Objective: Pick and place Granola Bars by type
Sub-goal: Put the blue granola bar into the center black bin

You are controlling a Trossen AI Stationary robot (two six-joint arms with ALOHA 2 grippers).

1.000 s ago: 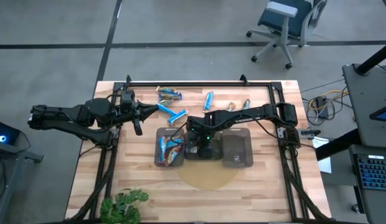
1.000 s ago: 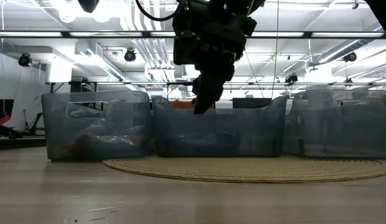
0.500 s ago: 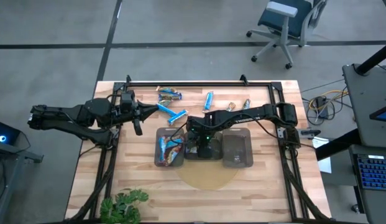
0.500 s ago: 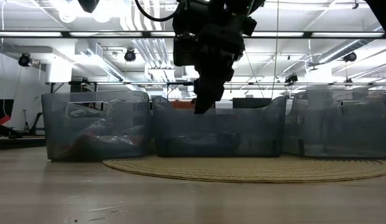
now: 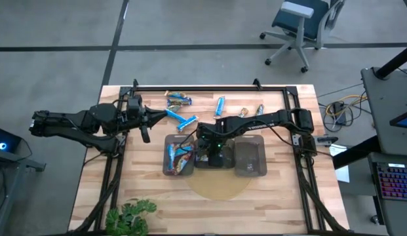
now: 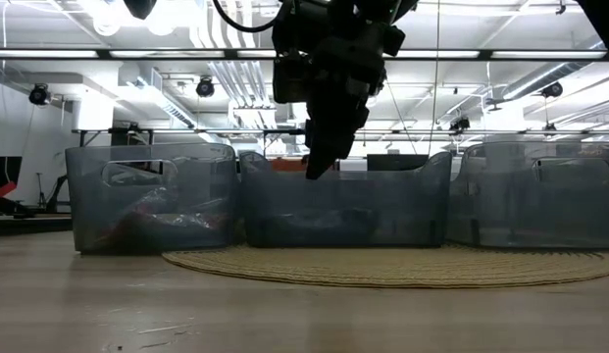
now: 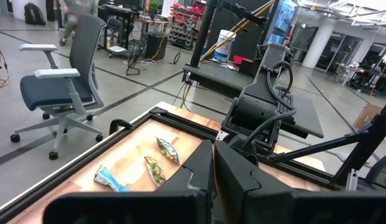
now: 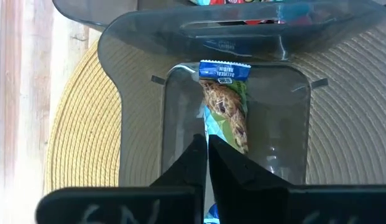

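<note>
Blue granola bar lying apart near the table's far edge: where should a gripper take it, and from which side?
Probably take the blue bar mid-length, across its narrow width, from straight above: it lies flat, with bare wood along both long sides.

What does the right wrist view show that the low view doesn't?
Only the right wrist view: a green-wrapped granola bar lying on the middle tray's floor, with the right hand shut above it. Only the low view: all three trays side by side, and the room's ceiling lights. Both show the middle tray and the woven mat beneath it.
</note>
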